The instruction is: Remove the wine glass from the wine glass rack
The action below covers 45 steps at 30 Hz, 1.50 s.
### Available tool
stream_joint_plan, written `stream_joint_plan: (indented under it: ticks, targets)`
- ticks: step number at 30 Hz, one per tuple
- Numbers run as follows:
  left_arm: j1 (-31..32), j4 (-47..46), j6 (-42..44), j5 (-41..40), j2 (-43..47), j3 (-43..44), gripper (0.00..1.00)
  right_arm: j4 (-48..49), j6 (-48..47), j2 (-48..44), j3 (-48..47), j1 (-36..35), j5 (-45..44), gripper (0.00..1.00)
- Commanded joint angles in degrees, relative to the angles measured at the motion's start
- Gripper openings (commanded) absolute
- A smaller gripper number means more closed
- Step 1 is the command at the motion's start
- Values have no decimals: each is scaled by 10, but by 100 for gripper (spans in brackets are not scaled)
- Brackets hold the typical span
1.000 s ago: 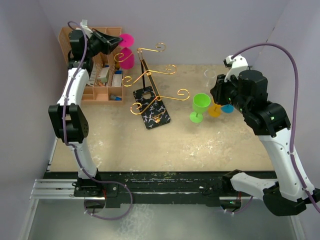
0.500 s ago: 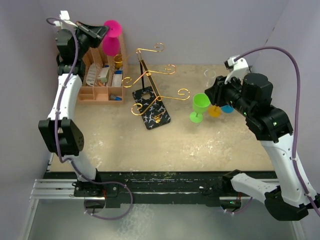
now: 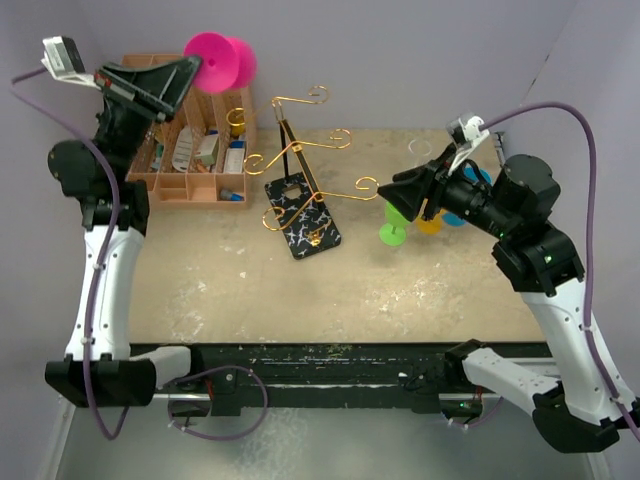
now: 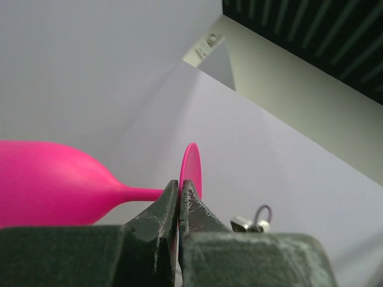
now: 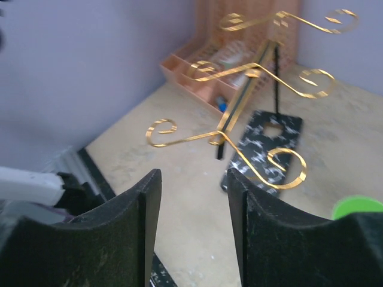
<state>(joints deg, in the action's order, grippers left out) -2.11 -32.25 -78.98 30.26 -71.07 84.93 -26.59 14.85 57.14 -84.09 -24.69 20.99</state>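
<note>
High at the back left, above the orange desk organiser (image 3: 200, 186) and against the pale wall: the left end effector (image 3: 190, 68), pinched narrow on the stem of the pink wine glass (image 3: 216, 62). Glass lying roughly sideways in the air, lifted off the wine glass rack (image 3: 300, 165) and well apart from its scroll arms. From the left wrist, fingers pressed almost together around the thin pink stem at the left end effector (image 4: 179, 194), with the bowl of the pink wine glass (image 4: 54, 179) off to the left and the foot edge-on just past the fingertips.

Mid-tabletop (image 3: 300, 290), the rack upright: gold wire arms with curled ends on a black post, over a black, white-veined oblong base.

To the right of the rack, the right end effector (image 3: 385, 190), pointing towards the nearest gold curl, jaws wide apart with nothing between them. Through the right wrist view, past the right end effector (image 5: 192, 179), the wine glass rack (image 5: 251, 89) and its marbled base ahead, the desk organiser (image 5: 203, 66) behind it.

Just beside and partly under the right arm, a green goblet (image 3: 400, 212) standing upright, with an orange glass (image 3: 430, 224) and a blue one (image 3: 456, 217) close behind.

Print on the small items in the organiser compartments too small to read.
</note>
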Motion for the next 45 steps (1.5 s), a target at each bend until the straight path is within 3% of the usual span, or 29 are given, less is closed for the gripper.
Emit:
stream_joint_plan:
  ticks: [1, 8, 19, 23, 45]
  targets:
    - [18, -116, -119, 52, 76, -83, 0, 201, 75, -22, 40, 0, 205, 53]
    - [25, -163, -192, 98, 197, -157, 0, 512, 235, 23, 88, 0, 352, 55]
    - [32, -370, -336, 66, 267, -231, 0, 953, 521, 171, 76, -3, 417, 63]
    - [32, -352, -338, 77, 287, -224, 0, 1016, 562, 208, 41, -20, 422, 64]
    - [32, -347, -338, 86, 320, -280, 0, 1088, 603, 305, -64, -124, 411, 62]
